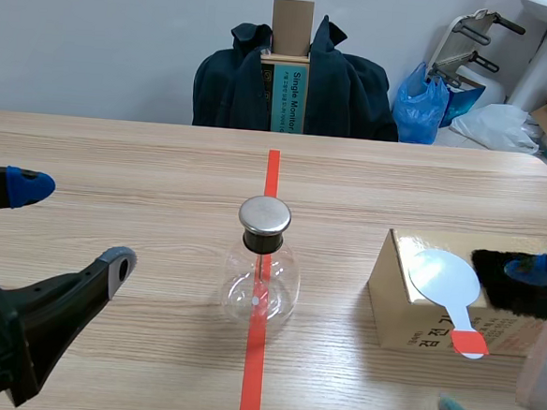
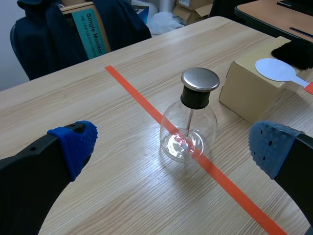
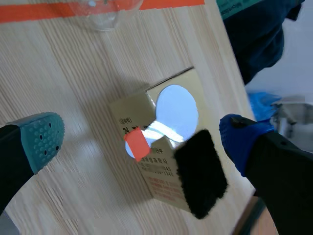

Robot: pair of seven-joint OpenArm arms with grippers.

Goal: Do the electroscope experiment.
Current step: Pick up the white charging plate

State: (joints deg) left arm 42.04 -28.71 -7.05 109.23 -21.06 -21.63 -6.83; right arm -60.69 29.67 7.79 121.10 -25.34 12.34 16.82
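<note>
Electroscope (image 2: 189, 120) ahead of wide-open left gripper (image 1: 73, 224), not touching

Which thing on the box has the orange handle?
The white round paddle, lying on the box nearer the flask. Its handle end is orange. The other thing there, the black fuzzy pad, has no handle.

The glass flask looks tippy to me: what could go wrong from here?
The clear glass flask with the metal cap stands free on the table; a nudge from the open left gripper could topple it. The white round paddle with the orange-red handle overhangs the tan cardboard box, so the open right gripper might knock it off.
</note>
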